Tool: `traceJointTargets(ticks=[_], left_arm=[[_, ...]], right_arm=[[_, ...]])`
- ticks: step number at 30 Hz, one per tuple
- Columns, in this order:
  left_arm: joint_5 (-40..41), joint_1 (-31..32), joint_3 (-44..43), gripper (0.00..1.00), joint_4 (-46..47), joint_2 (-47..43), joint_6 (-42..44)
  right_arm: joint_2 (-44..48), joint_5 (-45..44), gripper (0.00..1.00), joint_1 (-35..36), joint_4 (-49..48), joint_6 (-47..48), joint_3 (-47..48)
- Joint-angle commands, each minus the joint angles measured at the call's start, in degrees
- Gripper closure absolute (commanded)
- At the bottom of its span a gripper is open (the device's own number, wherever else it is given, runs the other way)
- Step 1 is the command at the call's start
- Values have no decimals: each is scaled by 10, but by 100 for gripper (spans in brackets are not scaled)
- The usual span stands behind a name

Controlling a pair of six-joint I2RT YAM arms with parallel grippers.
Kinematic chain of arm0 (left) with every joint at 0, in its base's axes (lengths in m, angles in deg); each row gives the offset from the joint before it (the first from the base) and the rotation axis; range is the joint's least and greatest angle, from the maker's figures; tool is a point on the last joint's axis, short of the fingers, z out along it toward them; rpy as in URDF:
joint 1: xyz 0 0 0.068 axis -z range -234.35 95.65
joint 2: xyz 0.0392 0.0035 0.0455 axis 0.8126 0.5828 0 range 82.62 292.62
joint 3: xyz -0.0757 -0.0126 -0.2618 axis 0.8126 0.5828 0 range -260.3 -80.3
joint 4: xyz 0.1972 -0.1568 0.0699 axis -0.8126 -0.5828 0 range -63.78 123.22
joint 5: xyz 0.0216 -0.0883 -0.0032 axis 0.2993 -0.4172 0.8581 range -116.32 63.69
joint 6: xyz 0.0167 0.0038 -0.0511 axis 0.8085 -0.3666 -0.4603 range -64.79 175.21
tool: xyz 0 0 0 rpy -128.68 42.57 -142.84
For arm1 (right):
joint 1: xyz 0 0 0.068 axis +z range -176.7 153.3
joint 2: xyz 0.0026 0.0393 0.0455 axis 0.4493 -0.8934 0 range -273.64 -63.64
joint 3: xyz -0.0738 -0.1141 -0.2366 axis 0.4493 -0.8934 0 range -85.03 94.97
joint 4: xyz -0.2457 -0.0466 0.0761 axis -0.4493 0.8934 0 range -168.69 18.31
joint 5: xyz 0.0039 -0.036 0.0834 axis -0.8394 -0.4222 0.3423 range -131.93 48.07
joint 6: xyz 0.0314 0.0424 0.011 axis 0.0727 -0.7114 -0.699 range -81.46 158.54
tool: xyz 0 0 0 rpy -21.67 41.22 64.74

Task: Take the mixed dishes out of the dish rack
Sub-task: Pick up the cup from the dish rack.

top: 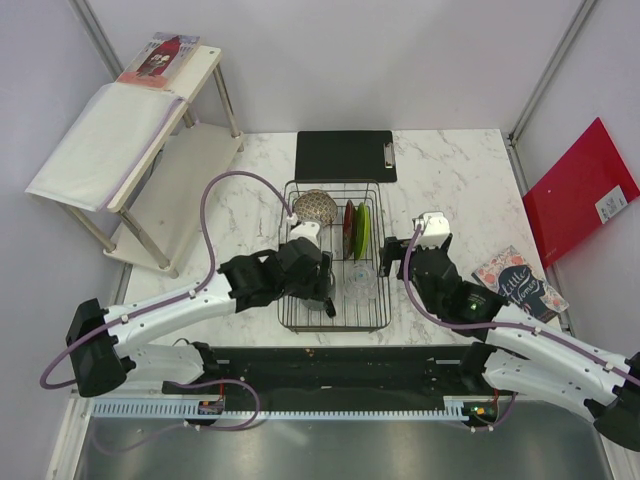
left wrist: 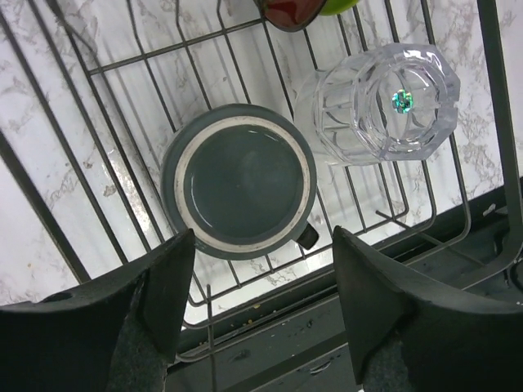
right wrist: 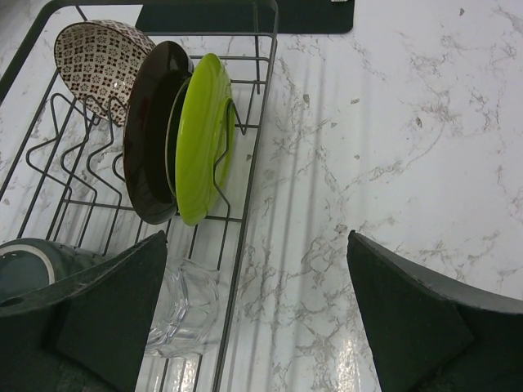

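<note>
marble tabletop [top: 450,180] below, left gripper [left wrist: 260,249] gapes wide above the mug [left wrist: 243,180] (right gripper [right wrist: 255,242] too).

The top camera looks down from high up, with the whole dish rack [top: 372,312] mid-frame. The left wrist camera faces down at a slant, close over the rack's near end. The right wrist camera, low beside its right rim, looks toward its far end, and both wrist views catch the glass [left wrist: 380,102].
</note>
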Motion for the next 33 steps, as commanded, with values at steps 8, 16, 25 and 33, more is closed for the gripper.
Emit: traceJointTargets(ticks=[8, 16, 25, 33], left_arm=[[104, 81, -1, 32, -73, 25, -255], [127, 104, -43, 41, -101, 92, -329], [160, 103, -73, 43, -106, 115, -393], [138, 103, -115, 56, -138, 177, -452]], right_arm=[[-2, 4, 2, 1, -21, -12, -9], [21, 16, 2, 0, -25, -17, -21], [49, 28, 2, 0, -25, -24, -30], [56, 39, 2, 0, -29, -28, -36]])
